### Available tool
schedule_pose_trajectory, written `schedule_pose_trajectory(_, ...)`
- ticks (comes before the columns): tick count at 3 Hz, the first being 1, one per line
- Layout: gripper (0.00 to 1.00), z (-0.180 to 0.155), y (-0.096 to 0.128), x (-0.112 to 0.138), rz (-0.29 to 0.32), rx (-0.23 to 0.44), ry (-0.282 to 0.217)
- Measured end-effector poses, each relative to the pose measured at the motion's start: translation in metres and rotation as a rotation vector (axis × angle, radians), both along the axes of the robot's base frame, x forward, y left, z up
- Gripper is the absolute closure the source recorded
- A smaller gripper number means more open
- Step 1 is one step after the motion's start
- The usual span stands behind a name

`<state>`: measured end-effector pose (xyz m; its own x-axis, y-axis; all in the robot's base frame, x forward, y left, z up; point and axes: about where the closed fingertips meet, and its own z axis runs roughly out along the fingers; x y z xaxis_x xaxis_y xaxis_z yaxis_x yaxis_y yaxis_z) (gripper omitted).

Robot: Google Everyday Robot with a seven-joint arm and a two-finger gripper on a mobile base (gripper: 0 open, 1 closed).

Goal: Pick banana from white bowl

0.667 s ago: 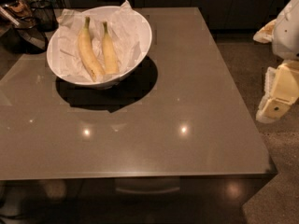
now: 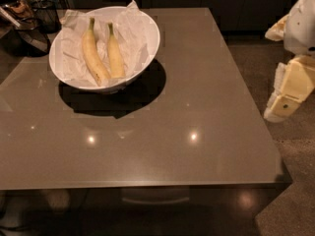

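The white bowl [image 2: 147,48] stands on the table's far left, lined with crumpled white paper. Two bananas lie side by side in it, stems pointing away. The banana [image 2: 115,53] is the shorter, slimmer one on the right, with a greenish stem. The longer, thicker banana [image 2: 93,53] lies to its left. My gripper [image 2: 283,100] hangs at the end of the pale arm beyond the table's right edge. It is far to the right of the bowl and touches nothing.
The grey-brown table [image 2: 162,132] has its right edge close to my arm. Dark clutter and a wire rack [image 2: 34,14] stand behind the bowl at the far left. Speckled floor [image 2: 290,200] lies to the right.
My arm has shifted slightly up at the right edge. The bowl and both bananas have not moved.
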<state>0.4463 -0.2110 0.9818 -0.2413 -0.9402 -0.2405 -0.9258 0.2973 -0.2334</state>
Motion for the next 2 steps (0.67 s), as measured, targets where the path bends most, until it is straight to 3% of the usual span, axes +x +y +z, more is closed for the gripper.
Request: schedule_pose_trajectory(2, 0.00, 0.012, 0.028, 0.069, -0.099, 0.087, 0.096)
